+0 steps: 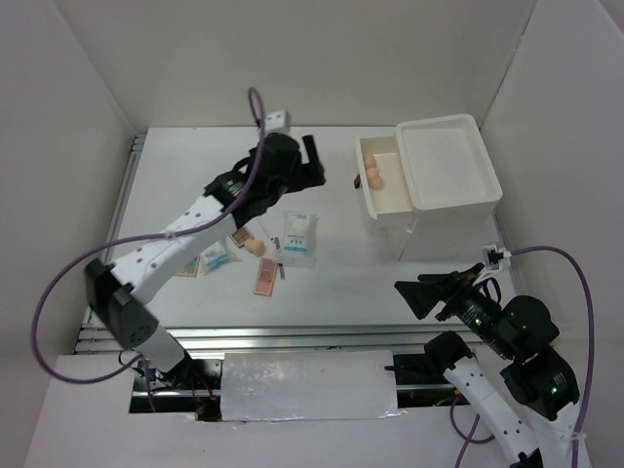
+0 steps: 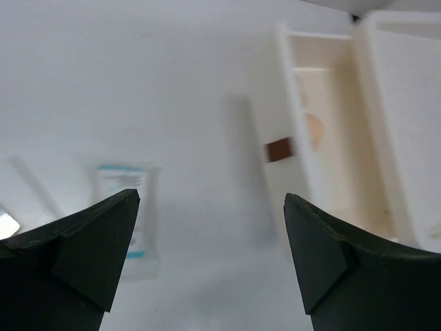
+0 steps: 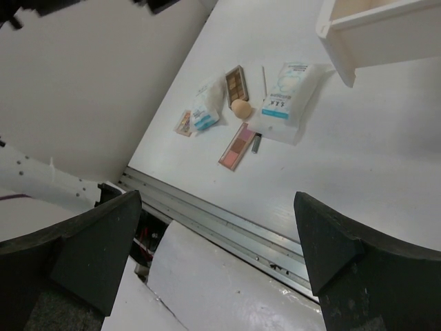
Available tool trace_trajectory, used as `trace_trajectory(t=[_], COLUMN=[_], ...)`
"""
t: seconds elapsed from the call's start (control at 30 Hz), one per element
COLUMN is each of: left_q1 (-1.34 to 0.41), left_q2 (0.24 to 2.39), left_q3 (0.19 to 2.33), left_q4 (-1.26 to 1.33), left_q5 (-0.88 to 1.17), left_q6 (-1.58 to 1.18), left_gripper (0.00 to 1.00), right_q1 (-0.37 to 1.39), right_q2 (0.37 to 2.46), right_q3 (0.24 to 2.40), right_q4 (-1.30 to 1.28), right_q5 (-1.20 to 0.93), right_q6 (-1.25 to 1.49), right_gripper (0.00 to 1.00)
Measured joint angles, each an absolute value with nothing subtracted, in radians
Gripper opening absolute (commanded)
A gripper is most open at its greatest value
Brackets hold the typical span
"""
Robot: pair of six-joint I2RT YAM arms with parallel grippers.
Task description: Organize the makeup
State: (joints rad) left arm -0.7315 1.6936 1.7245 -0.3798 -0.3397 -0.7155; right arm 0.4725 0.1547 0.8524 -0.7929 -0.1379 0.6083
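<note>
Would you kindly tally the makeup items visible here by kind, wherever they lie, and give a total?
Sponges: 4
Palettes: 3
Packets: 2
Thin stick: 1
Small dark item: 1
Total: 11

Only a few large letters are legible; the white-and-blue packet (image 3: 286, 93) bears print, seemingly mostly too blurred.

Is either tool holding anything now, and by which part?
Nothing is held: the left tool and the right tool both stand open and empty.
</note>
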Motion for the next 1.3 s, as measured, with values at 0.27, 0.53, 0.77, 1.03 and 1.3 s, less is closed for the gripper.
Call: trace_trajectory(t=[0.27, 0.53, 0.77, 1.03, 1.3], left_q1=[-0.572, -0.519, -0.513, -0.511, -0.511], left_q2=[1.226, 1.354, 1.522, 1.677, 1.746], left_q3=[1.189, 1.087, 1.082, 1.08, 1.08], left_q4=[-0.557, -0.546, -0.48, -0.421, -0.378], left_q5=[-0.584, -0.537, -0.514, -0.473, -0.459], left_q6=[-0.84, -0.846, -0.876, -0.916, -0.926], left_gripper=[0.99, 0.97, 0.92, 0.81, 0.78], right_q1=[0.472, 0.472, 0.472, 0.472, 0.472], right_q2=[0.155, 0.16, 0.169, 0.172, 0.172], right_q3=[0.832, 0.752, 0.717, 0.707, 0.693], right_q4=[-0.775, -0.714, -0.695, -0.689, -0.687], right_q5=[-0.155, -0.208, -0.225, -0.224, -0.224], right_q6=[0.61, 0.638, 0.644, 0.643, 0.642], right_gripper=[1.0, 1.0, 1.0, 1.0, 1.0])
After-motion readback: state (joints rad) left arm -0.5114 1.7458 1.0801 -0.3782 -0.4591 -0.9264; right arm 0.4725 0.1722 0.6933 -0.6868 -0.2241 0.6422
